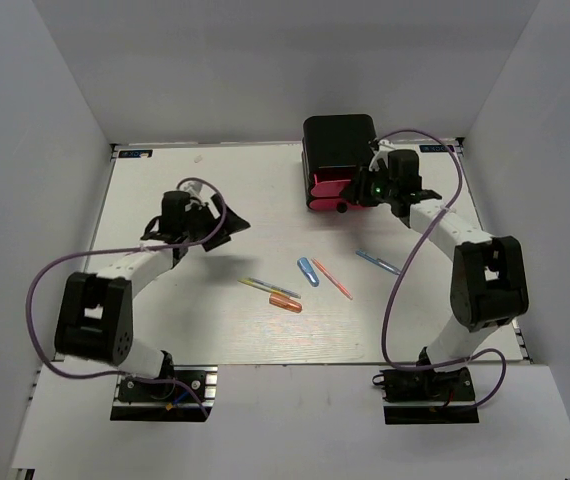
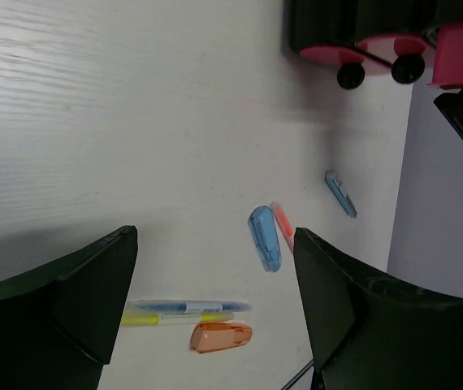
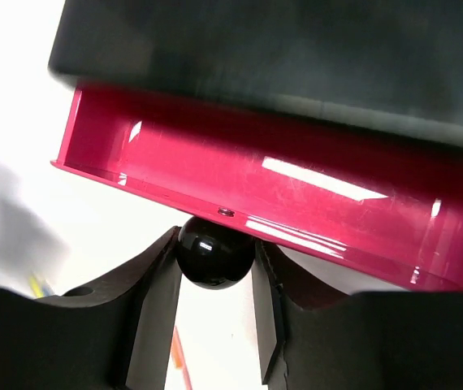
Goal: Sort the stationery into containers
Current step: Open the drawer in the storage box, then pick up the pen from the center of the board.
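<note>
The glossy black cabinet stands at the back right with its pink drawers facing the table. My right gripper is shut on the black round knob of one pink drawer, which stands pulled partly out below the cabinet body. My left gripper is open and empty above the table, left of the stationery. On the table lie a blue case, an orange-red pen, a blue pen, a blue and a yellow pen and an orange case.
In the left wrist view the blue case, orange case and blue pen lie between the open fingers; two lower drawer knobs show at the top. White walls close in the table at left, back and right.
</note>
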Controlling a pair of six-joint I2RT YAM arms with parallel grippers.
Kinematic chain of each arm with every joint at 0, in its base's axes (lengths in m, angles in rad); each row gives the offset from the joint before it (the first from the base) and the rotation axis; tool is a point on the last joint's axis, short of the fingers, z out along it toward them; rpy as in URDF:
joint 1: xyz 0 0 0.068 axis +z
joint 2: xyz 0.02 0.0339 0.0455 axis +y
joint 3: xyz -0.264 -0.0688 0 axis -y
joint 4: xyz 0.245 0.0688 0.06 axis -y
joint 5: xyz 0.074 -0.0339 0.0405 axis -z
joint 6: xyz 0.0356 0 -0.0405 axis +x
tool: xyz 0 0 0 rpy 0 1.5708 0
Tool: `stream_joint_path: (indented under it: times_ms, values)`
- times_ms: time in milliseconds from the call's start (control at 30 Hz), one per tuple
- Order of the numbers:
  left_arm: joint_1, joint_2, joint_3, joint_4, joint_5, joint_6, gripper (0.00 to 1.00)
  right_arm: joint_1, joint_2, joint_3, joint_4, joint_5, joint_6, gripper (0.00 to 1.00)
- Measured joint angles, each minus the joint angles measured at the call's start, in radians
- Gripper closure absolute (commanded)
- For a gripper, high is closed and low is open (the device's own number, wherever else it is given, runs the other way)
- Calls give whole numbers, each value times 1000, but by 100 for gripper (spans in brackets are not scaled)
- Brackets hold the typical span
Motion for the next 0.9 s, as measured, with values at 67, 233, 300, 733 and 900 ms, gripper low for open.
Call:
stream_joint_path:
  times_ms: [67, 233, 300, 733, 900]
  values:
    - [-53, 69, 53, -8, -1, 0, 13, 0, -35, -36, -1, -5, -2, 71]
    - [-177, 212, 196, -29, -5, 19, 13, 0, -101, -108, -3, -14, -7, 49]
    - [-217, 262, 240, -36, -5, 30, 13, 0, -115, -122, -6, -12, -19, 50]
    - [-339, 382, 362, -114, -50, 99, 14, -2, -154, -170, -64, -46, -109, 34]
    - [-358, 382, 362, -128, -64, 112, 20, -3, -289, -311, -99, -56, -243, 41]
